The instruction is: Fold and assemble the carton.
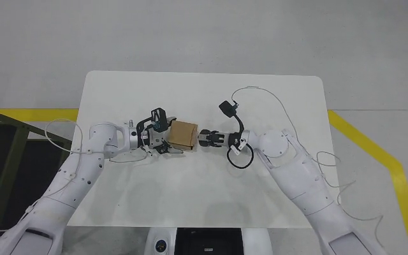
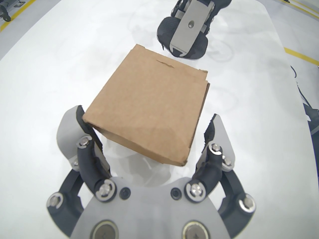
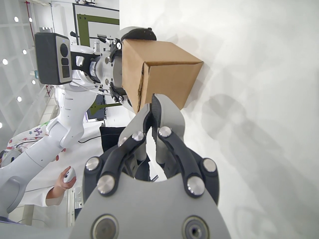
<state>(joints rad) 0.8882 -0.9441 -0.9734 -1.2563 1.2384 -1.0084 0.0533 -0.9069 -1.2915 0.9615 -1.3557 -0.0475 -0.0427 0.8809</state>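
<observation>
A brown cardboard carton (image 1: 183, 134) stands on the white table (image 1: 204, 197) near its middle, folded up into a box shape. My left gripper (image 1: 163, 132) is at the carton's left end, open. In the left wrist view its fingers (image 2: 74, 123) straddle the carton (image 2: 149, 103): one pad touches a corner and the other stands clear of the side. My right gripper (image 1: 204, 138) is shut, with its tips at the carton's opposite face. The right wrist view has these closed tips (image 3: 152, 104) right at the carton (image 3: 169, 80), beside a side flap seam.
A thin white cable (image 1: 280, 108) loops over the table behind the right arm, and a black one (image 1: 239, 159) hangs by its wrist. Bare tabletop lies in front of and behind the carton. The table's edges are well away from both grippers.
</observation>
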